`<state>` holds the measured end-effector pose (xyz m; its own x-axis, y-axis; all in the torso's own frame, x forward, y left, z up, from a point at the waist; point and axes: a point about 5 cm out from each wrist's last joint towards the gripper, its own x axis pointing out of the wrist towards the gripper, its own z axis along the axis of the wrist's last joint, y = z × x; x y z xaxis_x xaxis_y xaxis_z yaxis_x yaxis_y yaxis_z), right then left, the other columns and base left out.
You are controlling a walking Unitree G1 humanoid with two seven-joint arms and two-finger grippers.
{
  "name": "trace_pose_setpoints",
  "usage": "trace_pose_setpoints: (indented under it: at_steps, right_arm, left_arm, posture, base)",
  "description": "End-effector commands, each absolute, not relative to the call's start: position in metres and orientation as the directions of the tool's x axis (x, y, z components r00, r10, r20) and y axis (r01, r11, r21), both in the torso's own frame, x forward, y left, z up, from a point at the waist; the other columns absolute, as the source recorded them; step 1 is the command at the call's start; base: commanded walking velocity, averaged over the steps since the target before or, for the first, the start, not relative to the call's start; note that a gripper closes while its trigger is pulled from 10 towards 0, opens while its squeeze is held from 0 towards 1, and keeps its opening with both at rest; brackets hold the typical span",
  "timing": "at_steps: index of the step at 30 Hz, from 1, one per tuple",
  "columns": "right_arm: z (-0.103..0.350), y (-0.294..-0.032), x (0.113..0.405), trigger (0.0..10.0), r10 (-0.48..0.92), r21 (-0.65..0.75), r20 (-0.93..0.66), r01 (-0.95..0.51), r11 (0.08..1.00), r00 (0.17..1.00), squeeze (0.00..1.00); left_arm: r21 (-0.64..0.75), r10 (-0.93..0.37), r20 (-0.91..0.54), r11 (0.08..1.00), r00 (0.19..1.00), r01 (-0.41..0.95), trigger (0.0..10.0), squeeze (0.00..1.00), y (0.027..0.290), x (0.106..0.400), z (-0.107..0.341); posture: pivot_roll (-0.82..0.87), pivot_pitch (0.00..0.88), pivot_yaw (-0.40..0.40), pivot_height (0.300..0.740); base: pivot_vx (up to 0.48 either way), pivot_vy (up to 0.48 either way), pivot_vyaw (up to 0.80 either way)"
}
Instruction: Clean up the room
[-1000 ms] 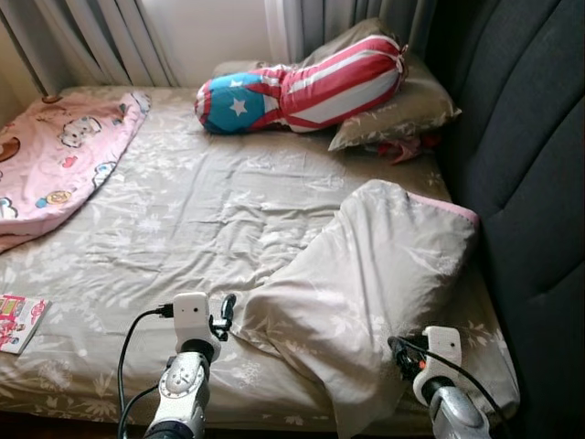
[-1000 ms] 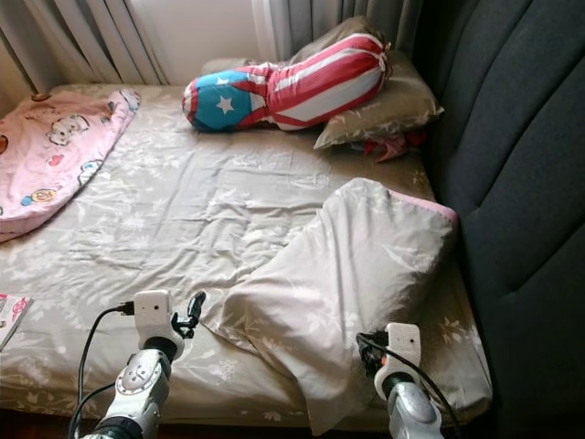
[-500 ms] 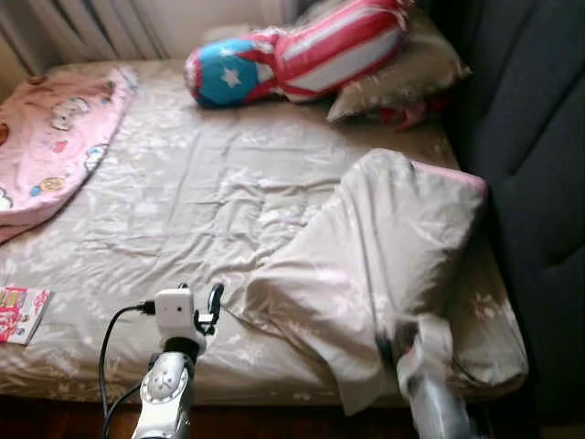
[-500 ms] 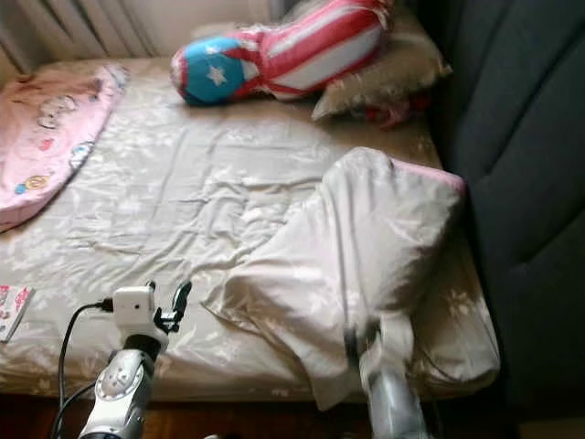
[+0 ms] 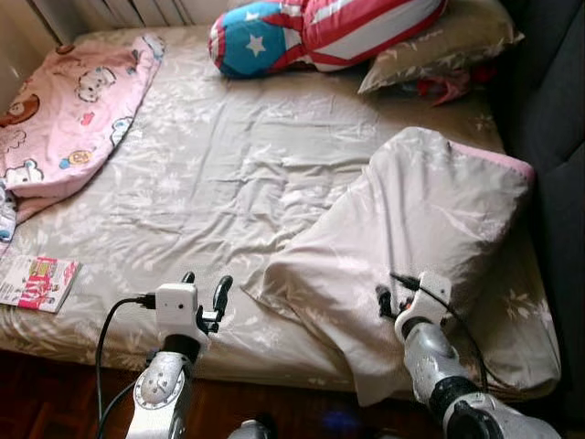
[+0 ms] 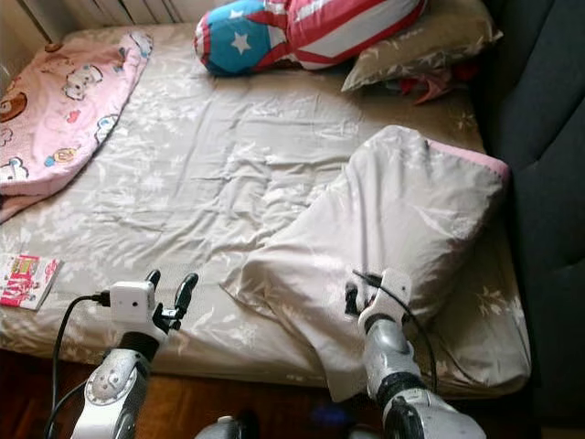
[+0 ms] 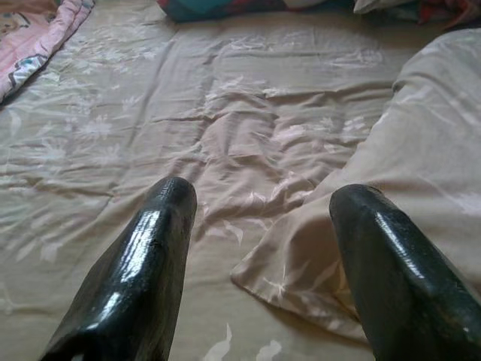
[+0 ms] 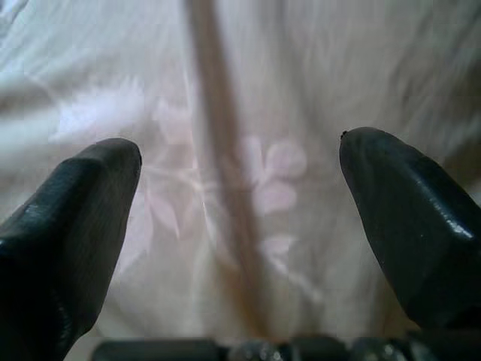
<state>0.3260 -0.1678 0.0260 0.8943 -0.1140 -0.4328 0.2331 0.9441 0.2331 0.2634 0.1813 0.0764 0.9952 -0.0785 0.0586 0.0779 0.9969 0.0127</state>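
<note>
Right claw is now on the big beige pillow, fingers spread, nothing gripped; wrist view shows fabric right between the tips. A second ago we had it higher, by the pillow's hanging near corner at the bed edge, so the arm has lowered and reached in. Our head view has also tilted down and shifted, so that is camera motion, not the things moving.

Left claw is open too, hovering over the sheet just beside the pillow's near-left corner, much as before.

Pillow lies slumped diagonally on the bed's right side, its far end against the dark headboard and one corner drooping over the mattress edge. Striped bolster and a second pillow sit at the head, pink blanket on the left, a booklet near the front edge.

Our read: we're set up to pinch the pillow and pull it straight. No grasp yet.
</note>
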Motion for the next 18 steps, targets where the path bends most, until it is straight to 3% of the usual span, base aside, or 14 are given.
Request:
trace_pose_setpoints:
  at_steps: [1, 12, 18]
  right_arm:
    - [0.011, -0.166, 0.313, 10.0, -0.130, 0.212, -0.487, 0.262, 0.942, 0.863, 0.00]
    - [-0.008, -0.186, 0.289, 10.0, -0.289, 0.150, -0.517, 0.418, 0.896, 0.806, 0.00]
    - [-0.021, -0.180, 0.277, 10.0, -0.237, 0.206, -0.576, 0.420, 0.884, 0.782, 0.00]
  left_arm:
    - [0.011, -0.065, 0.020, 0.998, 0.998, 0.065, 10.0, 0.00, 0.187, 0.257, 0.072]
    - [0.006, -0.072, -0.007, 0.997, 0.997, 0.072, 10.0, 0.00, 0.184, 0.256, 0.075]
    - [0.003, -0.071, -0.010, 0.997, 0.997, 0.071, 10.0, 0.00, 0.182, 0.258, 0.075]
  posture:
    - [0.09, 0.313, 0.135, 0.740]
    - [0.07, 0.319, 0.128, 0.740]
    - [0.06, 0.314, 0.123, 0.740]
  base:
    - [0.000, 0.000, 0.00]
    - [0.000, 0.000, 0.00]
    - [0.000, 0.000, 0.00]
